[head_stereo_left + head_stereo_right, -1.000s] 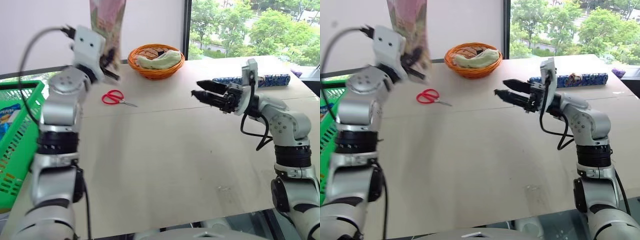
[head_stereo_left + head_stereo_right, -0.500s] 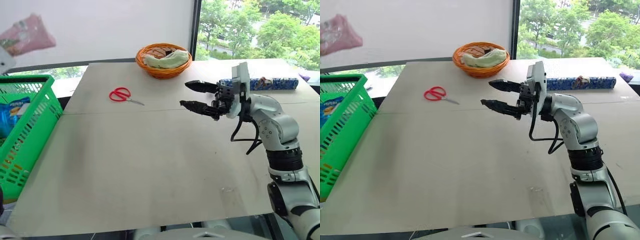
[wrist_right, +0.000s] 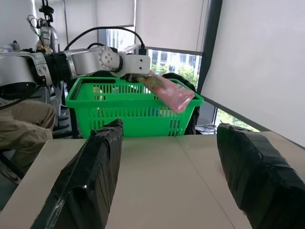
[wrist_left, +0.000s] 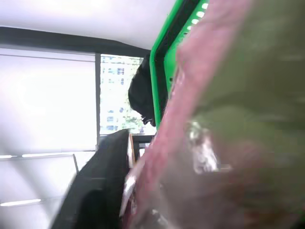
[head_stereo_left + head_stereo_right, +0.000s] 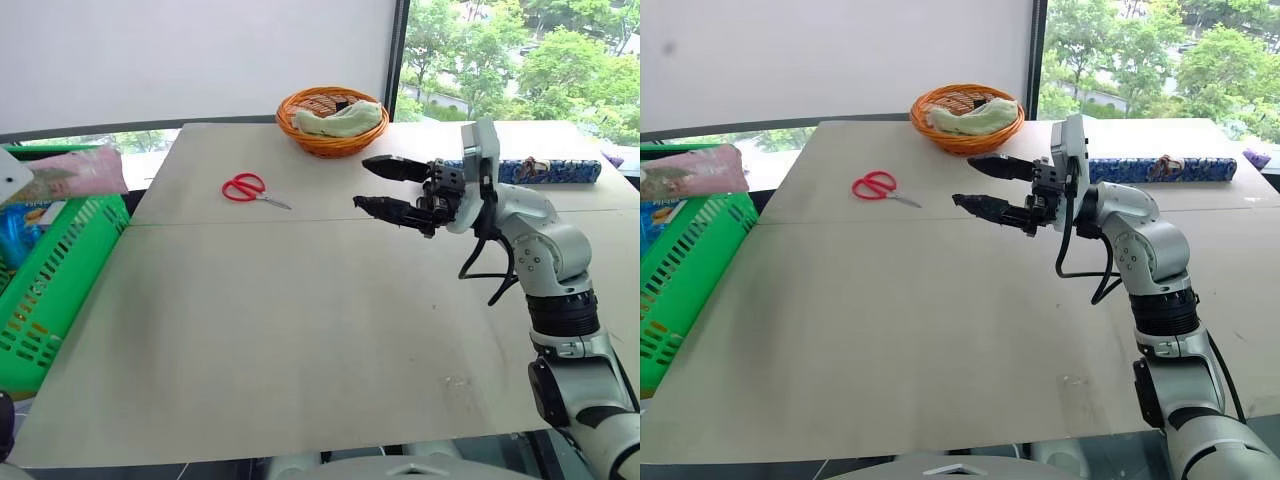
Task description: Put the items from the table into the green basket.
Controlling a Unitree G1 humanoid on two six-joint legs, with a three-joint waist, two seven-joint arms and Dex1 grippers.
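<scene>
Right gripper: the right gripper (image 5: 392,186) hangs above the bench right of centre in the head views, its two black fingers spread with nothing between them, pointing toward the left of the frame.
Left gripper: the left gripper (image 3: 142,68) shows in the right wrist view at the end of the silver arm, above the basket's rim; whether its fingers are spread or pinching the pink bag I cannot tell.
Pink bag: the long pink bag (image 5: 78,175) sits at the left edge of the head views, over the far corner of the green basket, tilted slightly; in the right wrist view it slants down from the left gripper over the basket's rim.
Green basket: the green basket (image 5: 62,285) stands at the left edge of the frame, just beside the bench's left edge; a blue-and-white packet (image 5: 12,230) lies inside it.
Scissors: the red-handled scissors (image 5: 248,189) lie flat on the bench in the upper left-centre, beyond the seam.
Blue roll: the long dark-blue patterned roll (image 5: 560,170) lies on the bench at the upper right, behind the right arm.
Wicker basket: the round orange wicker basket (image 5: 332,120) stands at the far edge, top centre, with a pale green cloth (image 5: 342,120) in it.
Bench: the pale bench (image 5: 300,340) takes up most of the frame, with a straight seam across it.
Person: a person's legs in tan trousers (image 3: 21,124) show at the left of the right wrist view.
</scene>
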